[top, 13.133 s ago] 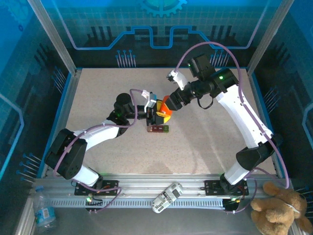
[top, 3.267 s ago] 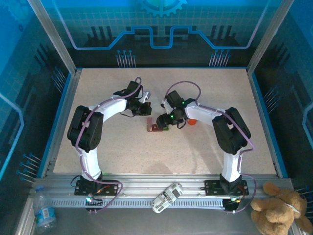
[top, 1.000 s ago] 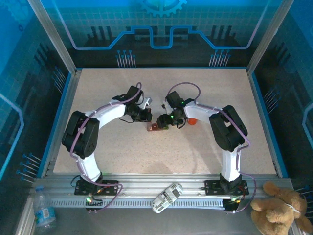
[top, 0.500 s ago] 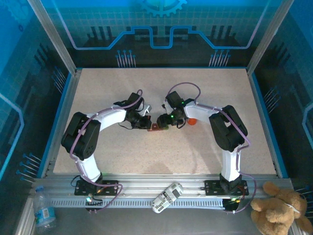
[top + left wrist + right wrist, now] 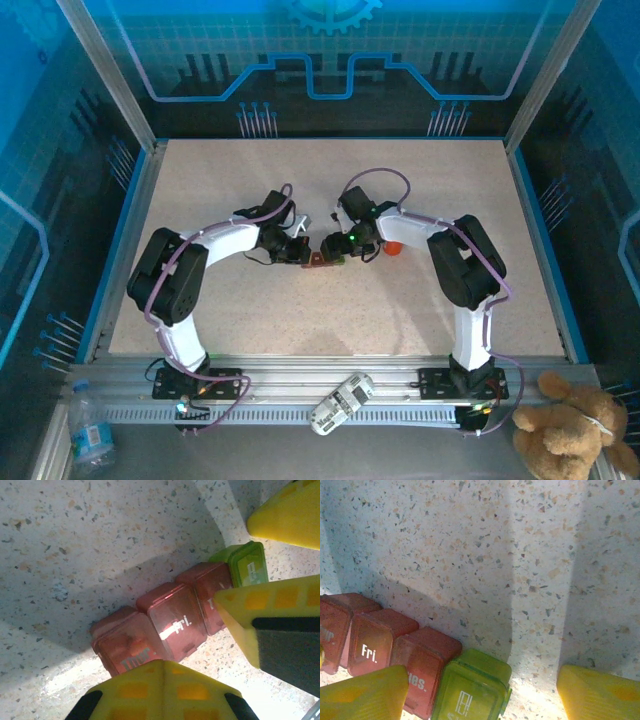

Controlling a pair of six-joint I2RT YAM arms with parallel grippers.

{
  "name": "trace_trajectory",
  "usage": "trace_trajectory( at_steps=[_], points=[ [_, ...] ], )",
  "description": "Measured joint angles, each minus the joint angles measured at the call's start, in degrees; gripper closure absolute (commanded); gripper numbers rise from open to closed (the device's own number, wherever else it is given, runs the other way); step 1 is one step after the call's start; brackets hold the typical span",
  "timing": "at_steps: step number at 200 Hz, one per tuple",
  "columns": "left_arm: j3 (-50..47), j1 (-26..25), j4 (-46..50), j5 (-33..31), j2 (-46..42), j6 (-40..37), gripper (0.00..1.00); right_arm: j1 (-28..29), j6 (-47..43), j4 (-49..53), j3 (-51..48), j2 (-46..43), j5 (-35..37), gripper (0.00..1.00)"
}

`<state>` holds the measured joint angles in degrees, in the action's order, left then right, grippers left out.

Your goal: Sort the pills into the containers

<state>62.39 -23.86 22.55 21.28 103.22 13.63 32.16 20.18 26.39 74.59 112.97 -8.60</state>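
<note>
The containers [image 5: 175,622] are a dark red strip of joined lidded compartments with a green end [image 5: 470,690], lying mid-table [image 5: 326,262]. Lids read "Thur." and "Fri."; all look closed. My left gripper [image 5: 162,664] is shut, its yellow tip at the edge of the "Thur." compartment at the strip's red end [image 5: 303,254]. My right gripper [image 5: 482,692] is open, its fingers [image 5: 365,692] standing either side of the green end and the red compartment beside it [image 5: 335,250]. The pills are out of view.
An orange bottle [image 5: 392,248] lies just right of my right gripper. Blue walls [image 5: 130,215] bound the speckled table. A remote-like device [image 5: 340,402] lies on the front rail, with a plush toy [image 5: 575,430] at the near right.
My left gripper has moved down and across to the strip's red end. The right arm has moved down to the strip; the strip has not moved.
</note>
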Motion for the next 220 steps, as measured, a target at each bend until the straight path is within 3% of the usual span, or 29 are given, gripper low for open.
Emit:
trace_trajectory(
  at_steps=[153,220],
  points=[
    [-0.6,-0.1,-1.8,-2.5,-0.1,0.0,0.99,-0.3,0.2,2.7,2.5,1.0,-0.7,0.2],
    [-0.6,0.6,-9.3,-10.1,-12.0,2.5,0.91,-2.9,0.2,4.3,8.5,-1.0,-1.7,0.2]
  ],
)
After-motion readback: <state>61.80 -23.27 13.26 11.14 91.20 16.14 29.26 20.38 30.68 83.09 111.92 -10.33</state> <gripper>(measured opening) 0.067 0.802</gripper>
